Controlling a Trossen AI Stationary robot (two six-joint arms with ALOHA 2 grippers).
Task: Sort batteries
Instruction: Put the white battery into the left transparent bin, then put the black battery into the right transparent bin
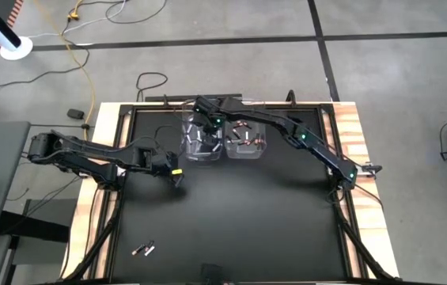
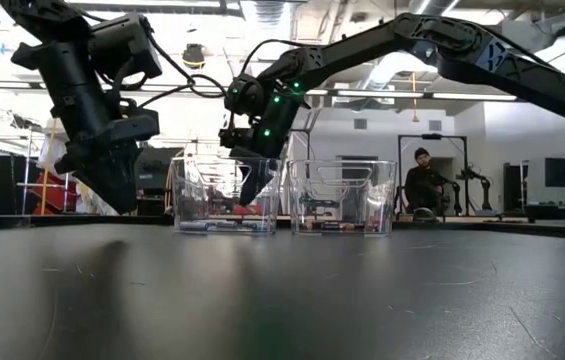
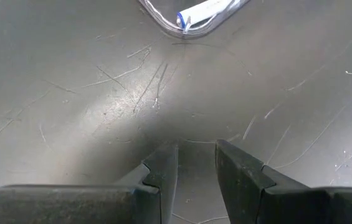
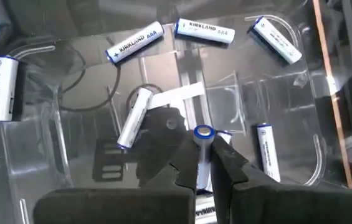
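R gripper (image 4: 204,163) is down inside the left clear plastic bin (image 1: 200,141) at the far side of the black surface (image 1: 231,214), fingers closed on one white cylindrical battery with a blue end (image 4: 202,155), held upright. At least eight more white blue-tipped batteries (image 4: 134,39) lie loose on that bin's floor. The right clear plastic bin (image 1: 246,141), touching the first, holds reddish-copper and dark batteries (image 1: 243,142). L gripper (image 3: 195,168) hovers just above the surface near the left bin, fingers slightly apart w/ nothing between them. Two small batteries (image 1: 143,249) lie at the near left edge, well apart from the bins. A seated person (image 2: 425,184) shows in the room behind.
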